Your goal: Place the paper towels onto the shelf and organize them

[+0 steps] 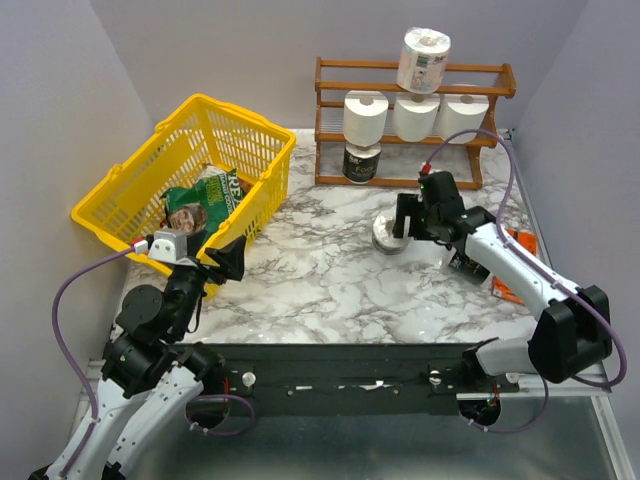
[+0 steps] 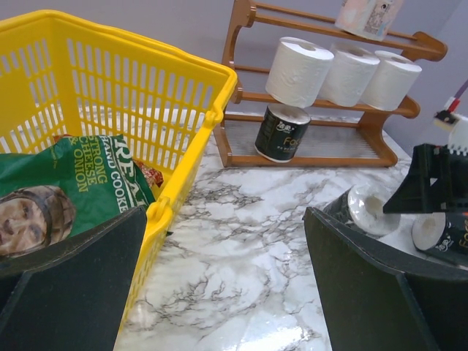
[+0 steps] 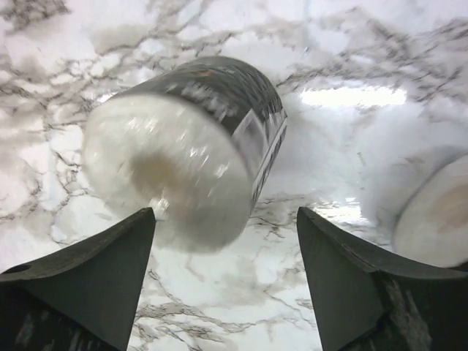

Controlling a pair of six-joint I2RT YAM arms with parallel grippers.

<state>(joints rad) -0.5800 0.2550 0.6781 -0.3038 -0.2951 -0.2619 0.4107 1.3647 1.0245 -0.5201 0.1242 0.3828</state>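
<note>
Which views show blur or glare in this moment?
Right wrist: the dark-wrapped roll is blurred, its print unreadable, and a bright glare patch sits on the marble table. Left wrist and top external: sharp and evenly lit, without strong glare.

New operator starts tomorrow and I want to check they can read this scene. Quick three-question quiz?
1. True or false: the left gripper holds a roll.
2. How many white rolls sit on the shelf's middle tier?
3. The open right gripper is over: A) a dark roll lying on the table, B) the basket, C) the shelf top.
Key: 1 false; 2 three; 3 A.
</note>
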